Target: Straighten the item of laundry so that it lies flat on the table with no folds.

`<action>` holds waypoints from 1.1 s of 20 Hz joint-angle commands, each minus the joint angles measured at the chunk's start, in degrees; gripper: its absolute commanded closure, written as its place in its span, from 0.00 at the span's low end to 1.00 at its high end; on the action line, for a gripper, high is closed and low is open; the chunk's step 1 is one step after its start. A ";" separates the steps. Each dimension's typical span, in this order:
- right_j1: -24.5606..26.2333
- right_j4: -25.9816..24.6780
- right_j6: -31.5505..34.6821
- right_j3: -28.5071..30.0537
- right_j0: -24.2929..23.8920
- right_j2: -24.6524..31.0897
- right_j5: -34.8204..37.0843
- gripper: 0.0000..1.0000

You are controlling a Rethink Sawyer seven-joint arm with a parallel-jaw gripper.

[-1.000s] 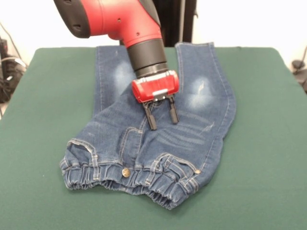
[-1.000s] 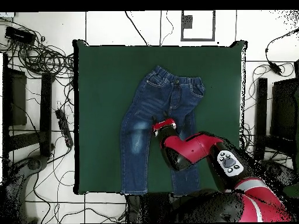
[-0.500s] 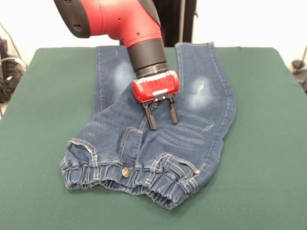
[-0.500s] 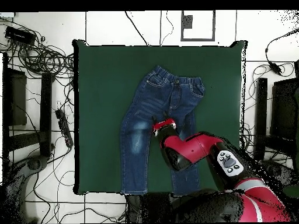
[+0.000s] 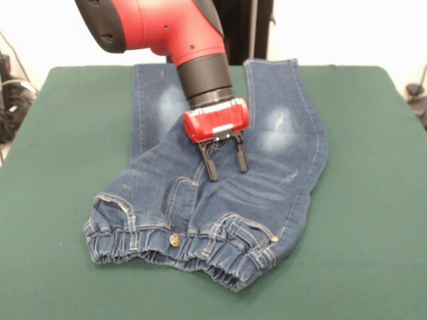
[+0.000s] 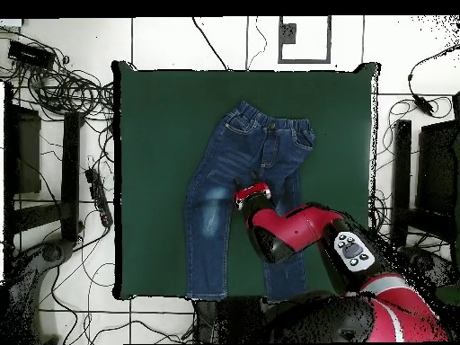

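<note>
The claw point(image 5: 225, 161) is fully open. Its two thin black fingers point(image 5: 211, 165) stick down with a small gap between them, and nothing is in that gap. The claw holds nothing. The finger tips are right over the crotch of the jeans point(image 5: 280, 180), where the two legs meet. From the front view you cannot tell if the tips touch the cloth or sit just above it.

The jeans lie on the green counter point(image 5: 60, 173), near its middle. In the front view the stretchy waistband point(image 5: 180, 250) is close to the camera and looks bunched and wrinkly. A small metal button point(image 5: 175, 241) shines on it. The two legs run away toward the far side, and each one has a pale faded patch. The cloth by the pockets is puckered into folds.

The overhead view shows things the front view does not. You can see the whole jeans point(image 6: 216, 202) from waist to leg ends, with one leg in plain sight and the other partly hidden under the red arm point(image 6: 292, 229). The leg ends reach the counter's point(image 6: 153, 135) edge nearest the robot. The claw's red block point(image 6: 252, 194) shows there, but its fingers show only faintly, so the front view shows the gap better.
</note>
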 commanded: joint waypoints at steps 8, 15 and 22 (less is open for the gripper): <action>3.69 1.96 3.99 -0.28 1.99 3.41 12.99 0.00; 3.68 1.59 3.97 -0.14 1.43 4.17 13.08 0.00; 4.00 0.95 3.72 -0.25 0.68 4.81 13.35 0.00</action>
